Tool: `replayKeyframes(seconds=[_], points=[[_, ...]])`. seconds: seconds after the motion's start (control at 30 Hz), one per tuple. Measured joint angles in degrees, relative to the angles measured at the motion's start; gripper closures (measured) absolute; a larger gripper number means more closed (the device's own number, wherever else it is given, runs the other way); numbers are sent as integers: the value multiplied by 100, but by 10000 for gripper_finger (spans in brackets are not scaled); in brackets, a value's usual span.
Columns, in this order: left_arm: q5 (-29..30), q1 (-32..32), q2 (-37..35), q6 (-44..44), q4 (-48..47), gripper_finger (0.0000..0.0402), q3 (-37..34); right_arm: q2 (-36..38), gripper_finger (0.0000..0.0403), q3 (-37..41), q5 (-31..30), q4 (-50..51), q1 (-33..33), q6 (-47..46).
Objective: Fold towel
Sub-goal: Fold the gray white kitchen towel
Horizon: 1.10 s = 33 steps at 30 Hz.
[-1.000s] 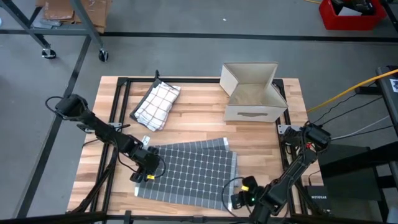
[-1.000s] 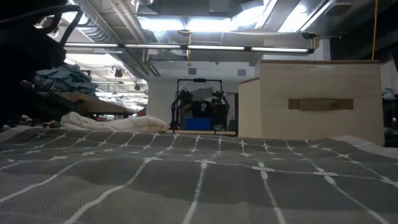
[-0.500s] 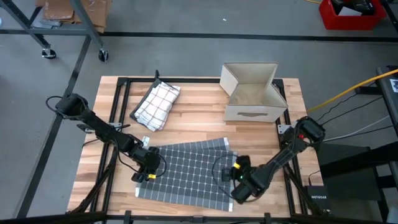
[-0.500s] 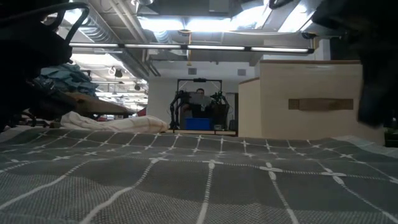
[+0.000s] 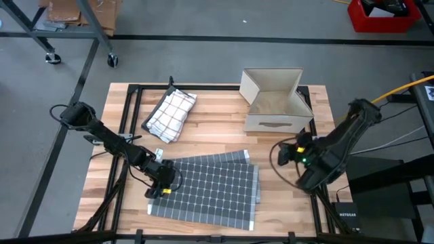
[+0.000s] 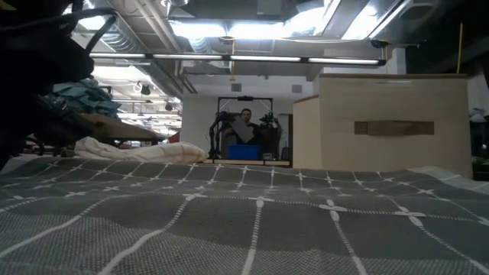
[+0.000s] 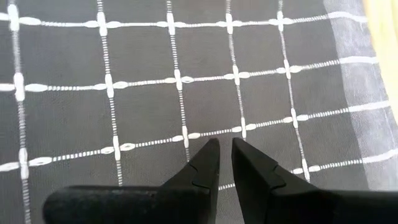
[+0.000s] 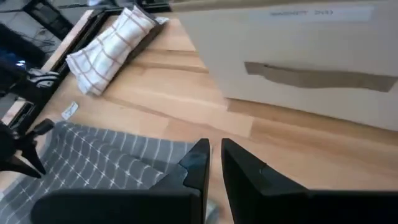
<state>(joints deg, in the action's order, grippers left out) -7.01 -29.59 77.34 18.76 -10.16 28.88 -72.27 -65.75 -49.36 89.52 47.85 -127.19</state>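
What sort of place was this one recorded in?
Probably a robotics lab or workshop: bare concrete floor, exposed ceiling ducts and strip lights, a wheeled metal rack, and a wooden table holding a grey towel.

Left gripper (image 5: pixel 163 186) low, fingertips (image 7: pixel 210 151) nearly together, narrow gap between jaws. Right gripper (image 5: pixel 283 154) raised, fingers (image 8: pixel 200 157) parallel with slim gap, nothing between jaws, arm bent at elbow.

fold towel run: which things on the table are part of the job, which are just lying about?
In the job:
- grey grid-patterned towel, folded over
- left gripper, at its left edge
- right gripper, off the towel

Lying about:
- white checked cloth, bundled
- open cardboard box
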Motion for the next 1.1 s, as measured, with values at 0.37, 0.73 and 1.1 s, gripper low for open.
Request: replayKeyframes(seconds=[0.37, 0.73, 1.1], points=[[53, 3, -8, 315, 17, 367, 4, 1213, 356, 3300, 425, -4702, 49, -310], [470, 55, -9, 184, 34, 367, 7, 845, 356, 3691, 1094, -7215, 40, 149], [481, 88, -7, -80, 36, 367, 9, 260, 356, 3691, 1427, -7758, -381, 306]])
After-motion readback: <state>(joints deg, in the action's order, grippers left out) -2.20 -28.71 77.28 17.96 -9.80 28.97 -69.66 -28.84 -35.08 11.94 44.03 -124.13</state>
